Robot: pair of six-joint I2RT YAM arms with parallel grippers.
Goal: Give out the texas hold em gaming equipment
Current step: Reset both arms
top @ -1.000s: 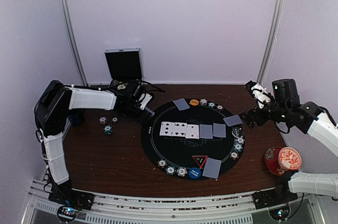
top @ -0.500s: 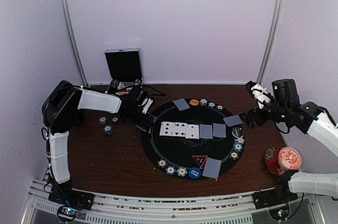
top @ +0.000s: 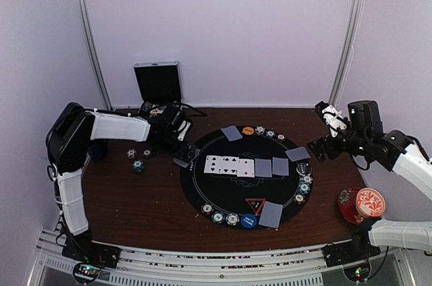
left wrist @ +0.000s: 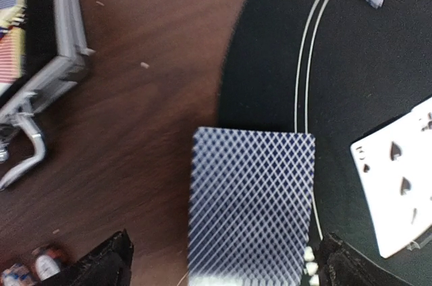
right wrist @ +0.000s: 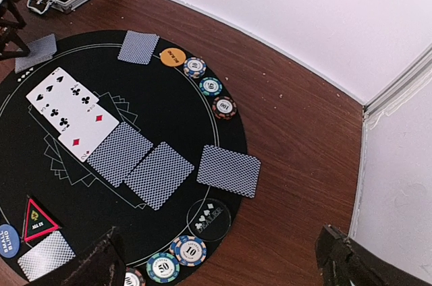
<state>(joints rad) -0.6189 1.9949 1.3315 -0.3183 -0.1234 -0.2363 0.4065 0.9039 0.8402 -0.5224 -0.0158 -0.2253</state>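
Note:
My left gripper (top: 177, 136) is open at the left edge of the round black mat (top: 229, 190). A grey-blue-backed card (left wrist: 251, 205) lies flat between its fingers (left wrist: 101, 266), half on the mat and half on the wood, and neither finger touches it. In the mat's middle are face-up cards (top: 229, 165) and two face-down ones (top: 271, 166). Single cards (top: 231, 133) lie around the rim with chips (top: 270, 134), an orange disc (top: 248, 131), a blue disc (top: 248, 221) and a red triangle (top: 255, 205). My right gripper (top: 322, 131) hangs open and empty above the mat's right edge.
An open metal case (top: 158, 83) with cards and chips stands at the back left. Three loose chips (top: 138, 165) lie on the wood left of the mat. A red floral cup and saucer (top: 361, 205) sit at the front right. A clear dealer disc (right wrist: 209, 219) is near the right rim.
My left gripper has opened and let go of the card, which now lies at the mat's left edge. The left arm drew back slightly. The right arm has not moved.

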